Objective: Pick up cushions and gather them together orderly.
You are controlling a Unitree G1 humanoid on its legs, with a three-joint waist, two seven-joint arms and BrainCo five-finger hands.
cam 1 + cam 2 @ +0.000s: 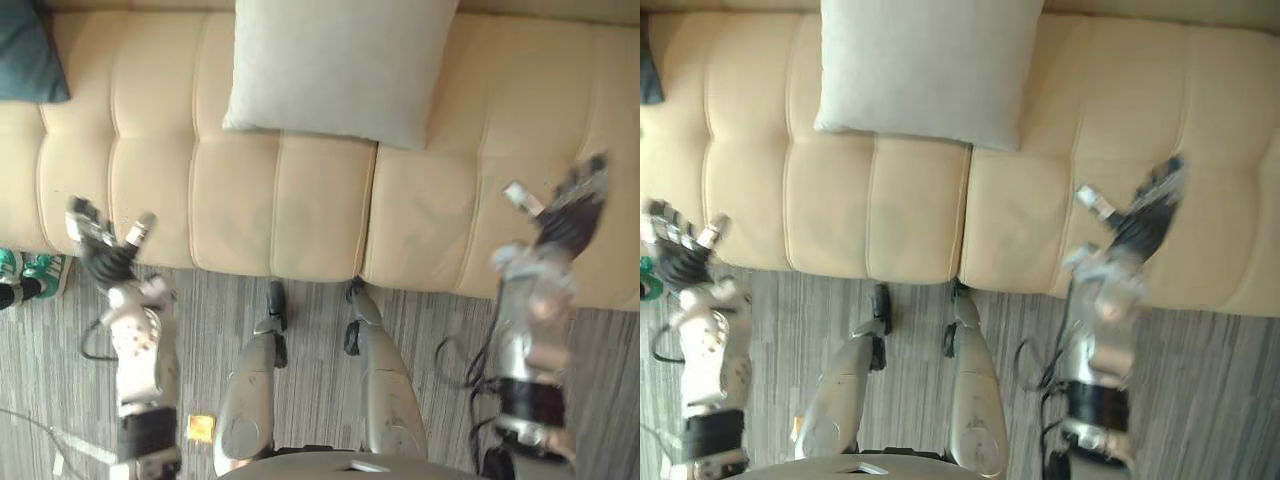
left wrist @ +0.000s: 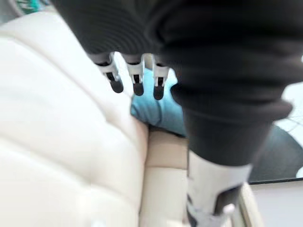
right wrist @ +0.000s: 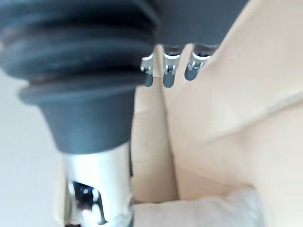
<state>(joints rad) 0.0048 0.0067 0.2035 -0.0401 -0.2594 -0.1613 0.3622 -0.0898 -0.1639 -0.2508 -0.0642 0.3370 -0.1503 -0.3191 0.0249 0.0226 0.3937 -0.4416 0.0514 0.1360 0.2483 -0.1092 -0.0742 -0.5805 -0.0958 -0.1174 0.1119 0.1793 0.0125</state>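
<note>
Pale cushion (image 1: 340, 65) sits top centre on the cream sofa (image 1: 300, 200), teal cushion (image 1: 25, 50) upper left. Left hand (image 1: 105, 258) lower left, right hand (image 1: 568, 222) at right: both spread wide, holding nothing.

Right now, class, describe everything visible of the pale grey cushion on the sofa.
The pale grey cushion is squarish, soft-looking plain cloth, its far edge out of view. It rests on the cream sofa seat, near the middle. The left hand and right hand, both open, are apart from it.
</note>
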